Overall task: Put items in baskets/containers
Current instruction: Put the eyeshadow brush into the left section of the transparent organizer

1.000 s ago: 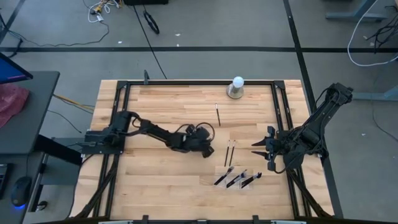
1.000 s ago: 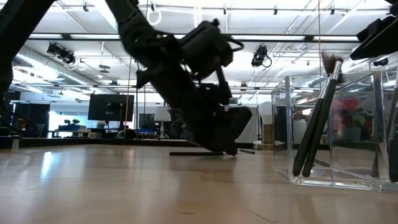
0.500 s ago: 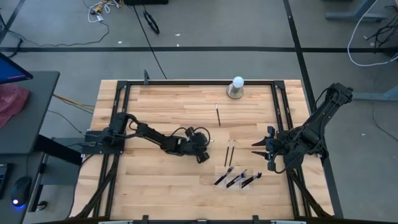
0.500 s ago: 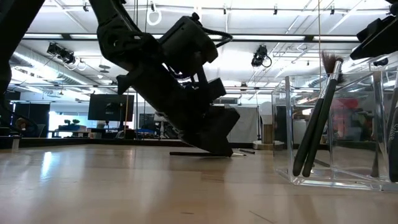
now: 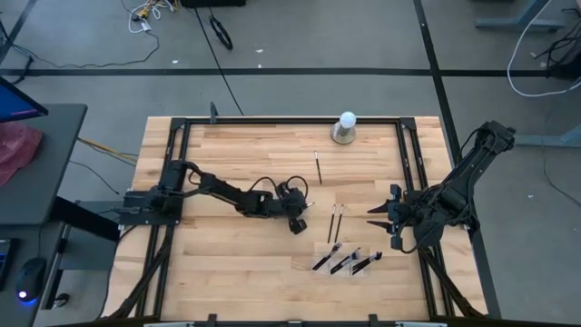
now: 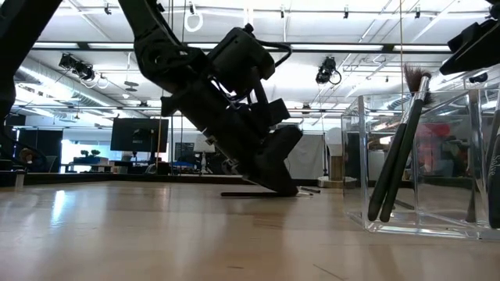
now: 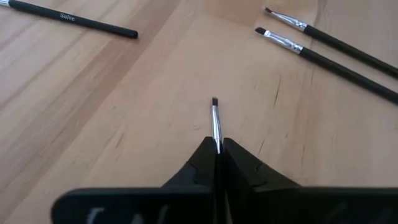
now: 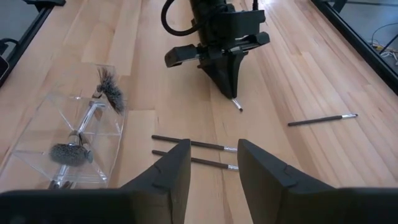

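Wooden table under both arms. Left gripper, low at mid-table, has its fingers pinched together on a slim makeup brush, bristles jutting past the tips, probably for lifting. Right gripper waits at the right, fingers apart, empty. Clear tray, near and right of centre, already holds brushes; two brushes lie beside it, another farther off.

The high camera looked straight down on the whole wooden surface and both arms. The low camera sat at surface height, close beside the clear tray, facing level into the room. Each wrist camera looked forward past its own jaws. All four views shared the mid-surface patch where loose brushes lay.
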Controlling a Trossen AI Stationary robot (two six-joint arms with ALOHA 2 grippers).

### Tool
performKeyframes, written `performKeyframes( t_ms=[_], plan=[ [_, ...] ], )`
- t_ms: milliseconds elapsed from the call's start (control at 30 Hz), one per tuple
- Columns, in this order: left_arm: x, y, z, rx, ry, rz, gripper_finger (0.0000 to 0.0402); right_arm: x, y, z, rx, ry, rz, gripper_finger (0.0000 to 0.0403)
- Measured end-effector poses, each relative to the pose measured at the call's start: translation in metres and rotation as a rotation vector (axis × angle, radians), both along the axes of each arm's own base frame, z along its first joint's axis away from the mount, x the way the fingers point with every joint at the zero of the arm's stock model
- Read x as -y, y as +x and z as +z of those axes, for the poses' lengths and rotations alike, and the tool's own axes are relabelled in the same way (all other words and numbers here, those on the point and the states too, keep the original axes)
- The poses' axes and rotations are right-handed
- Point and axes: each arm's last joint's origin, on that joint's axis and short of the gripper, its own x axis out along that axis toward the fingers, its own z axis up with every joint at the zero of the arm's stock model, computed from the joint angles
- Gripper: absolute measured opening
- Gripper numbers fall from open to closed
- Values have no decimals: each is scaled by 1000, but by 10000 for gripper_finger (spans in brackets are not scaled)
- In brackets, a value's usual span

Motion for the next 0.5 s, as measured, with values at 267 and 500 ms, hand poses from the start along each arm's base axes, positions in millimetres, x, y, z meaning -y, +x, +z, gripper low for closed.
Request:
performKeyframes(
  t_ms=[267,500],
  plan=[
    [1,5,1,81,28,-10,10,0,0,0,0,0,0,134],
    [3,12,9,197,62,-35,8,0,0,0,0,0,0,134]
  ],
)
